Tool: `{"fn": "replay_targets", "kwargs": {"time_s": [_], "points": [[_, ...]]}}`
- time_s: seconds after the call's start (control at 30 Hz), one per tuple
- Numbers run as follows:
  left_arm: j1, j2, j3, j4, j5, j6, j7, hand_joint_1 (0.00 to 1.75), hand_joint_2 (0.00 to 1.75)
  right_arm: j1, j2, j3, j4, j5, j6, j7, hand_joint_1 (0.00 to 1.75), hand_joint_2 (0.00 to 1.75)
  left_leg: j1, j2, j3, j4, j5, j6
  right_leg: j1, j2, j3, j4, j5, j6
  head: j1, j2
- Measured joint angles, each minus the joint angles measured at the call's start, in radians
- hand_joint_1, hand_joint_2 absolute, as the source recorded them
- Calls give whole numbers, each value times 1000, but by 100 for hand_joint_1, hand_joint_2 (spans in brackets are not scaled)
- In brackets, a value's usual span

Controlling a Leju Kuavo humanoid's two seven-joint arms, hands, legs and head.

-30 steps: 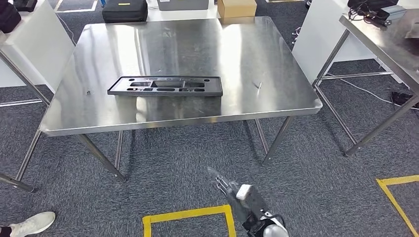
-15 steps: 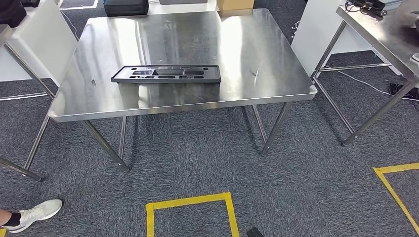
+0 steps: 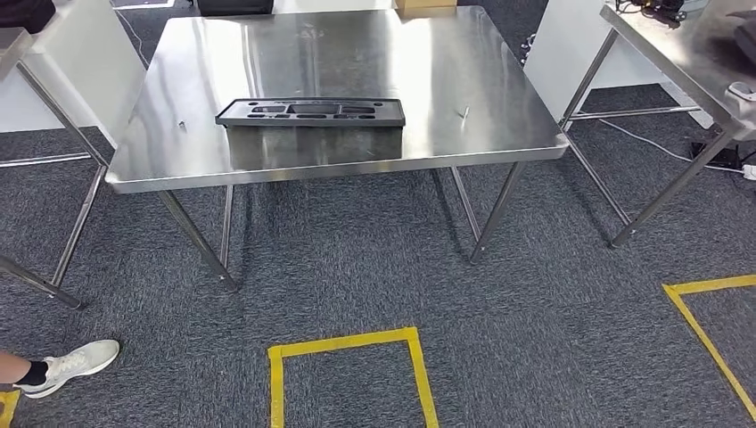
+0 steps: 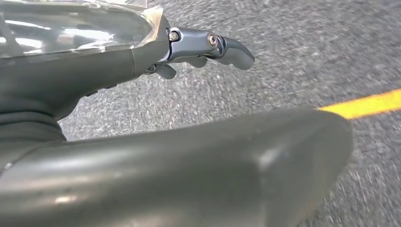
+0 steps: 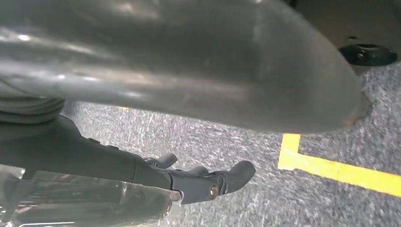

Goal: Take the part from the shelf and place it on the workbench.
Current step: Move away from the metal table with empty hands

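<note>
The part (image 3: 310, 111), a long flat black plastic panel with cut-outs, lies on the steel workbench (image 3: 481, 80) near its middle, in the head view. Nothing touches it. My left hand (image 4: 208, 47) hangs over grey carpet in the left wrist view, its fingers stretched out and holding nothing. In the right wrist view my right hand (image 5: 208, 182) also hangs above the carpet, fingers apart and empty.
A second steel table (image 3: 686, 45) stands at the right and a white panel (image 3: 71, 62) at the left. Yellow floor tape marks a square (image 3: 348, 343) in front of me and a corner (image 3: 704, 330) at the right. A person's white shoe (image 3: 76, 364) is at the lower left.
The whole picture has shifted: the workbench now sits higher and farther off, so the camera moved. My right hand, at the bottom edge one second ago, has left the head view. The part lies unmoved.
</note>
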Motion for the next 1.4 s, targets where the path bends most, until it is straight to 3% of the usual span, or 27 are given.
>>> {"fn": "replay_targets", "kwargs": {"time_s": [0.03, 0.1, 0.17, 0.23, 0.3, 0.37, 0.43, 0.5, 0.53, 0.57, 0.63, 0.67, 0.7, 0.77, 0.8, 0.87, 0.93, 1.0, 1.03, 1.07, 1.13, 1.17, 1.2, 1.27, 1.3, 1.33, 1.4], "points": [[-1, 0, 0, 0, 0, 0, 1, 0, 0, 1, 0, -1, 3, 0, -1, 1, 0, 0, -1, 3, -12, -2, 10, 16, -1, 1, -12, 21, -23, -2, 3, 0], [-3, 1, -2, 0, 0, -1, 2, 0, 0, 2, 1, -3, 5, -1, -2, 1, 0, 0, -4, 9, -40, -3, 32, 39, -2, 3, -47, 120, -108, -14, 7, 0], [-3, 1, -3, 0, 0, -1, 3, 0, 0, 2, 2, -6, 6, -1, -3, 2, 0, 0, -9, 15, -66, -2, 55, 47, -1, 5, -67, 245, -171, -14, 10, 0], [-3, 1, -4, 0, 0, -2, 3, 0, 0, 2, 1, -11, 8, -1, -5, 1, 0, 0, -14, 19, -93, 0, 79, 47, -1, 6, -37, 281, -156, 3, 11, 0], [-4, 1, -5, 0, 0, -3, 3, 0, 0, 1, 1, -14, 8, -1, -9, -1, 0, 0, -16, 21, -119, 1, 103, 43, 0, 6, 60, 175, -114, 13, 12, 0], [-5, 1, -5, 0, 1, -4, 4, 0, 0, -3, 1, -16, 8, 1, -16, -5, 0, 0, -18, 21, -134, 0, 126, 34, 9, 8, 175, 7, -124, -2, 10, 0], [-6, 0, -5, 0, 4, -4, 4, 0, 0, -5, 0, -16, 8, 8, -21, -8, 0, 0, -17, 22, -137, -6, 149, 22, 21, 10, 217, -77, -144, -23, 11, 0], [-4, 1, -4, 1, 7, -4, 5, 0, 0, -6, 2, -16, 10, 15, -24, -10, 0, 0, -15, 21, -144, -14, 166, 9, 17, 8, 198, -79, -125, -38, 14, 0], [-2, 1, -4, 1, 10, -3, 6, 0, 0, -5, 4, -16, 11, 18, -25, -12, 0, 0, -14, 18, -153, -7, 147, 3, 13, 6, 184, -80, -110, -47, 13, 0], [-1, 2, -4, 1, 12, -3, 8, 0, 0, -5, 5, -16, 12, 22, -25, -13, 0, 0, -13, 15, -164, 18, 106, -2, 7, 4, 168, -81, -94, -55, 10, 0], [-1, 2, -3, 1, 18, -1, 11, 0, 0, -2, 8, -15, 13, 31, -27, -17, 0, 0, -10, 13, -187, 129, -16, -10, 5, 1, 135, -81, -63, -66, 6, 0], [-1, 2, -3, 1, 20, 0, 12, 0, 0, -1, 9, -15, 13, 35, -28, -18, 0, 0, -9, 13, -194, 196, -58, -14, 6, -1, 119, -79, -49, -67, 5, 0], [-1, 3, -2, 1, 21, 1, 12, 0, 0, -1, 10, -14, 13, 39, -28, -19, 0, 0, -7, 13, -195, 252, -72, -17, 6, -2, 101, -75, -36, -66, 5, 0], [-1, 3, 0, 1, 23, 3, 11, 0, 0, -1, 12, -14, 13, 44, -29, -19, 0, 0, -3, 13, -159, 280, -29, -22, 4, -5, 59, -59, -13, -60, 4, 0], [-1, 4, 1, 1, 23, 4, 10, 0, 0, -1, 14, -13, 13, 46, -29, -19, 0, 0, 1, 13, -117, 246, 1, -25, 2, -5, 36, -47, -4, -54, 3, 0], [-3, 4, 3, 1, 24, 5, 8, 0, 0, -2, 15, -13, 13, 48, -31, -20, 0, 0, 5, 9, -4, 108, -4, -29, 2, -5, -2, -19, 9, -41, 3, 0], [-5, 4, 4, 1, 24, 6, 6, 0, 0, -3, 15, -10, 13, 51, -34, -20, 0, 0, 1, 4, 62, 3, -48, -18, 5, -5, -21, -3, 24, -26, 3, 0], [-3, 4, 5, 1, 26, 6, 5, 0, 0, -2, 15, -6, 14, 53, -36, -20, 0, 0, -5, 6, 57, -17, -47, 9, 4, -6, -26, -5, 43, -11, 4, 0], [-2, 4, 5, 1, 26, 6, 4, 0, 0, -1, 15, -4, 14, 54, -37, -20, 0, 0, -6, 8, 47, -18, -37, 22, 2, -4, -32, -1, 38, -9, 4, 0], [-2, 5, 6, 1, 27, 7, 3, 0, 0, 0, 15, -3, 15, 55, -39, -21, 0, 0, -6, 11, 35, -19, -25, 33, 1, -3, -43, 17, 14, -11, 6, 0], [-2, 5, 7, 1, 26, 8, 1, 0, 0, 2, 16, 3, 16, 61, -46, -24, 0, 0, -7, 13, 3, -21, 2, 46, -1, 0, -74, 113, -77, -24, 10, 0], [-2, 5, 7, 1, 26, 9, 0, 0, 0, 1, 16, 6, 16, 65, -52, -26, 0, 44, -8, 13, -14, -20, 15, 48, 0, 2, -89, 179, -119, -27, 14, 0], [-1, 5, 8, 1, 26, 9, 0, 0, 0, 1, 16, 8, 16, 67, -56, -27, 0, 87, -9, 12, -32, -20, 29, 48, 0, 3, -96, 243, -141, -23, 15, 0], [-1, 4, 8, 1, 26, 9, 0, 0, 0, 1, 15, 10, 16, 69, -59, -29, 0, 175, -12, 5, -64, -19, 55, 44, 1, 5, -80, 304, -120, -6, 17, 0], [-1, 4, 9, 1, 26, 10, 0, 0, 0, 1, 15, 11, 16, 70, -60, -29, 0, 175, -13, -1, -79, -18, 69, 41, 3, 10, -46, 281, -94, -1, 17, 0], [-2, 4, 9, 1, 26, 10, 0, 0, 0, 1, 15, 11, 16, 71, -60, -29, 0, 175, -13, -8, -91, -18, 81, 38, 5, 23, 7, 222, -79, -4, 17, 0], [-4, 1, 10, 1, 27, 11, 1, 0, 0, 1, 13, 12, 16, 74, -60, -29, 0, 175, -17, -22, -108, -16, 103, 30, 11, 56, 138, 46, -97, -26, 18, 0]]}}
